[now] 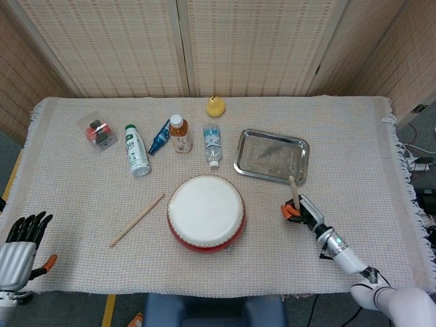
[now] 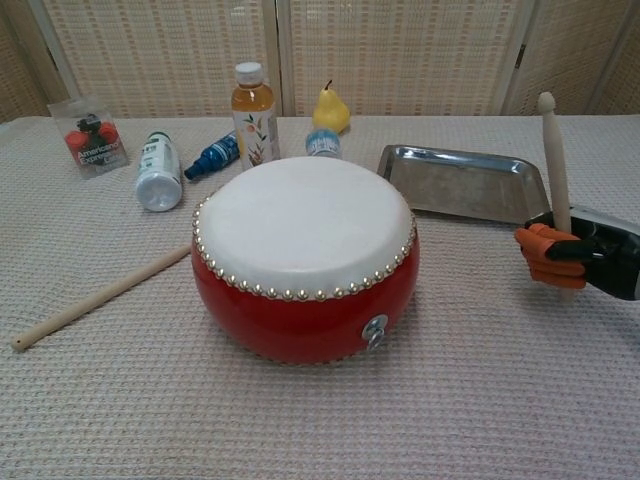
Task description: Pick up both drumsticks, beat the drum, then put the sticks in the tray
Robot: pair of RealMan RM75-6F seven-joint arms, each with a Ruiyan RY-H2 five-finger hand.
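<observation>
The right robot hand grips one drumstick upright beside the drum; the left robot hand hovers open at the table edge. The other stick lies flat left of the drum — thin and low, it could roll away from a clumsy pinch.

The right hand grips a drumstick that stands nearly upright above its orange-tipped fingers, tip up. The tray lies just behind the fingers, the drum well off to their side. Beyond the drum, a second stick lies flat on the cloth.
</observation>
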